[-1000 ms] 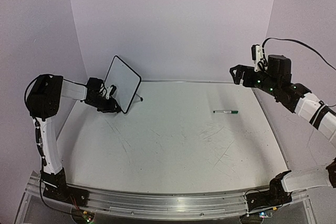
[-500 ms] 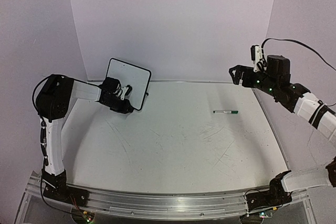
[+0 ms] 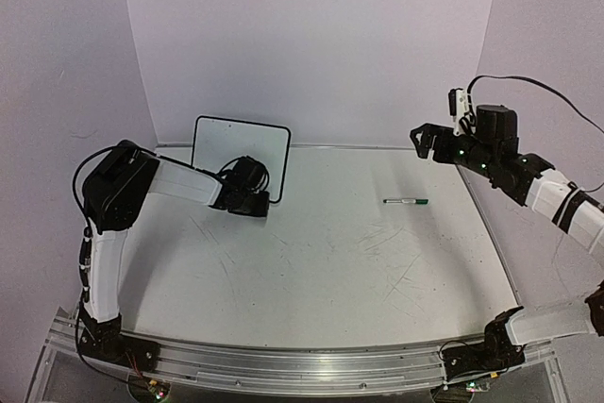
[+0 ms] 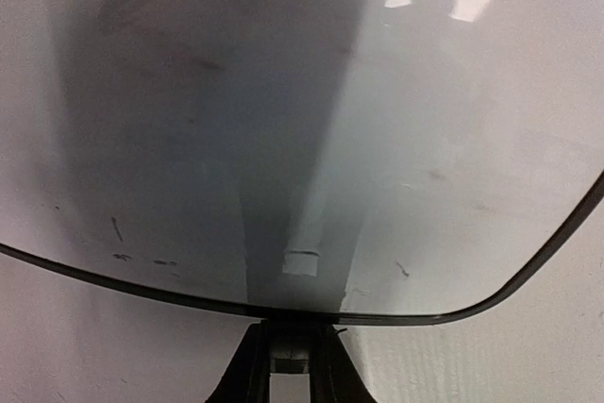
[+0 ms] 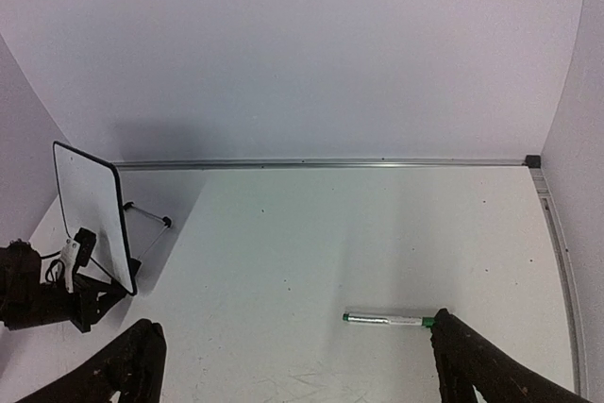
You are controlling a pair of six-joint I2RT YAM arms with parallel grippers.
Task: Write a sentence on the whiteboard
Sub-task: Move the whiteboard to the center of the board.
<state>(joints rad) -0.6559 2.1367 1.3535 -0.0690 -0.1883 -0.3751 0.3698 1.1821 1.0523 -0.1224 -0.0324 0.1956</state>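
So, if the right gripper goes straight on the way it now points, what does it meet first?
The right gripper would probably reach the bare table first, close beside the marker; depth is unclear.

Left arm lay low, forearm angled rightward; left gripper pinched nearly closed. Right arm held high; right gripper spread wide, pointing left.
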